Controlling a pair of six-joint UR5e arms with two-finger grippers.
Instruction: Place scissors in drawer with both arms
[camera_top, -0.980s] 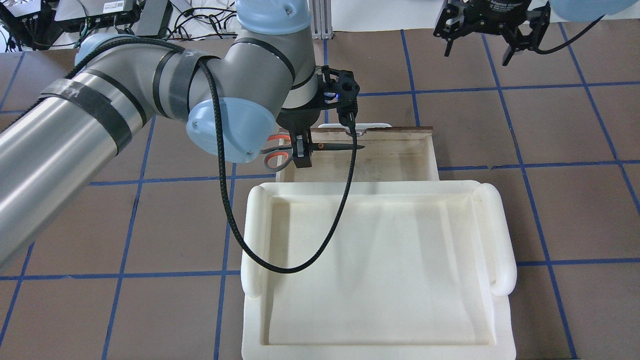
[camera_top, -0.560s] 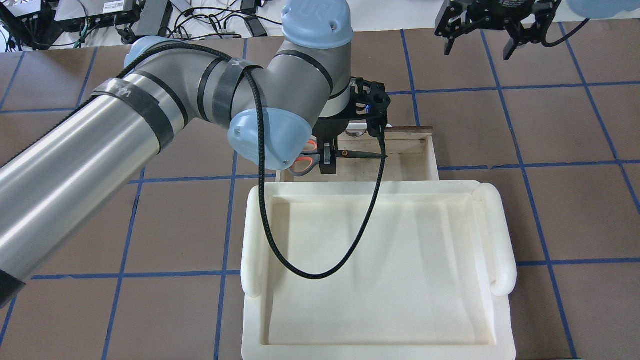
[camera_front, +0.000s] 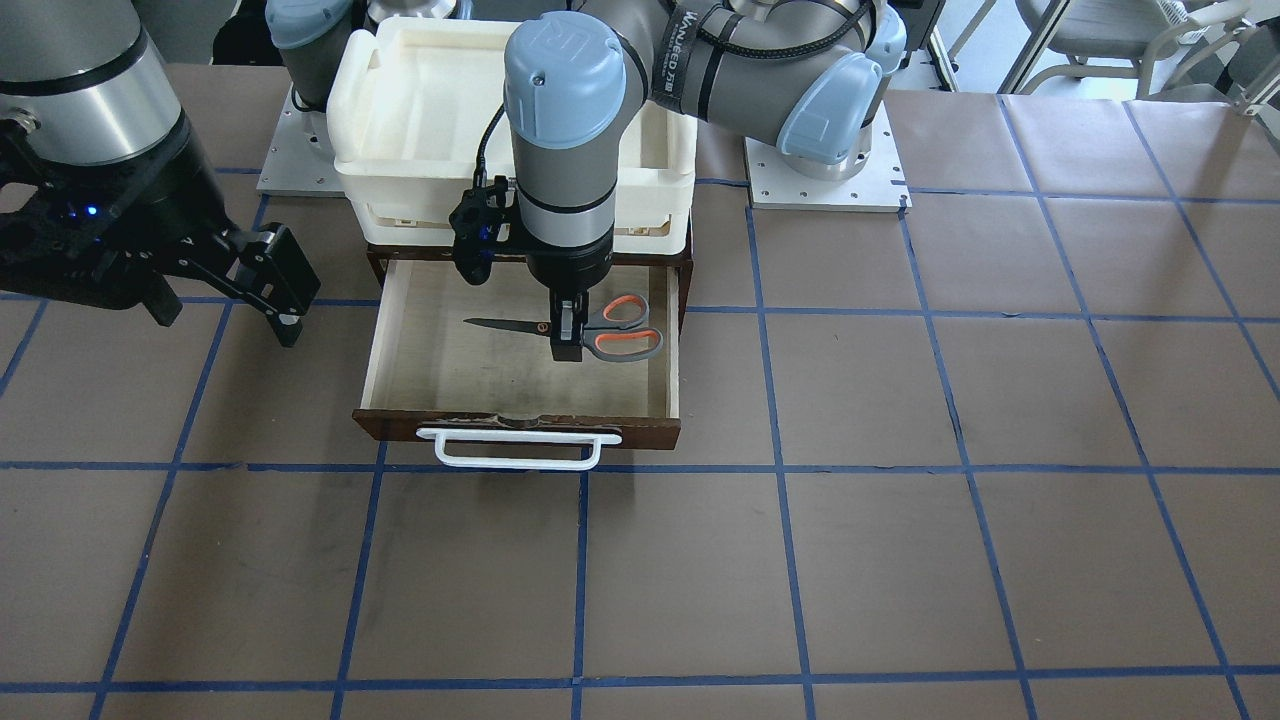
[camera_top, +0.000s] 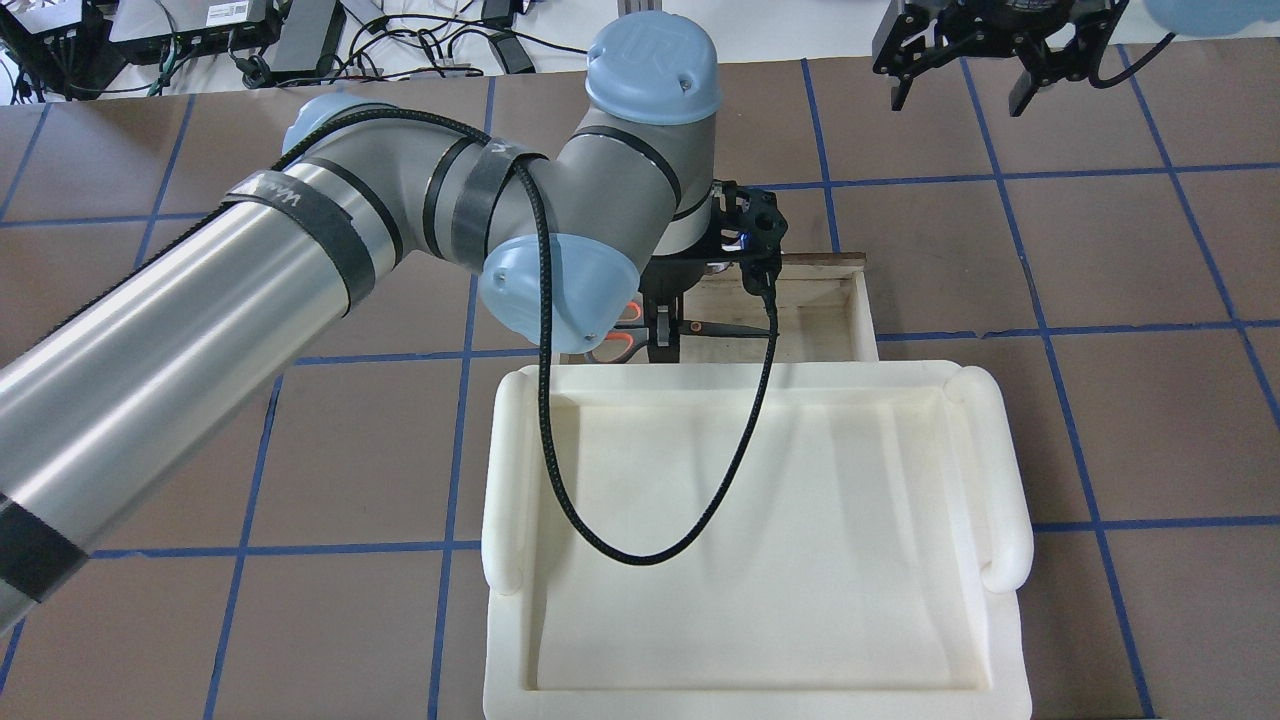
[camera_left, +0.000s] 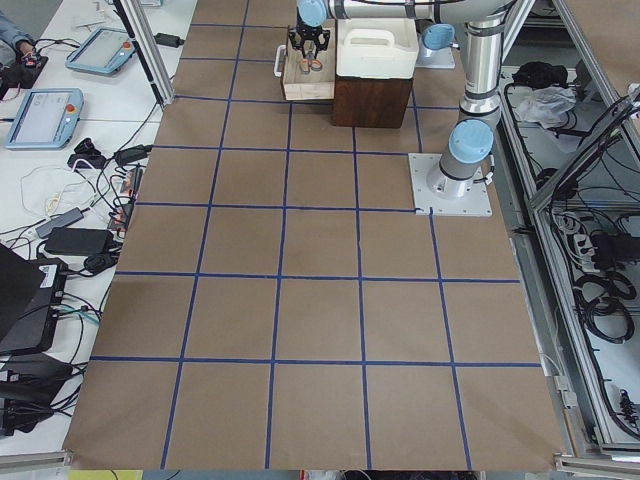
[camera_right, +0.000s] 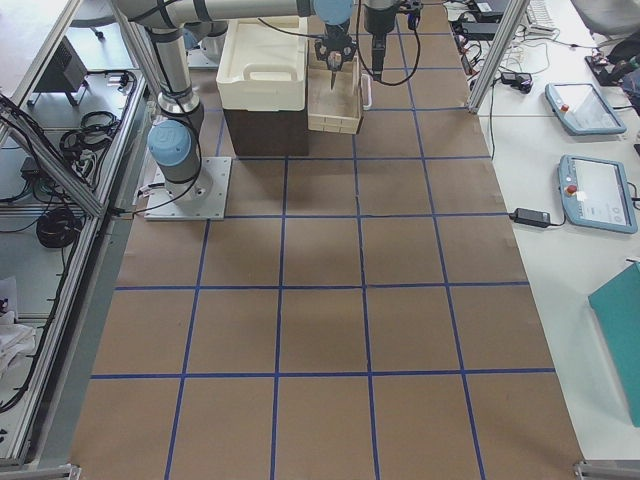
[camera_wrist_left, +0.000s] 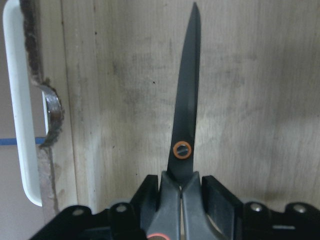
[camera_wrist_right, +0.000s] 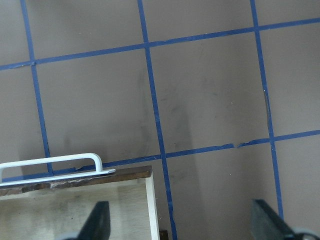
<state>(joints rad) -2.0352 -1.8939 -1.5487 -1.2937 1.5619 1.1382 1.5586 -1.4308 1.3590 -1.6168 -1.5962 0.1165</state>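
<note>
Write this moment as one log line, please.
left gripper: shut on scissors | scissors: in open drawer | right gripper: open, apart

Six cameras around one worktop (camera_front: 900, 560)
The overhead view looks forward and down from behind the robot. The front view faces it, steeply down. Two side views look along from either end, far off. Both wrist cameras sit close, pointing down. All six share the drawer (camera_front: 650, 428).

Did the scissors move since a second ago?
Yes. In the overhead view the scissors, held in the left gripper, went right and nearer the cream tray; their handles are now inside the drawer.
</note>
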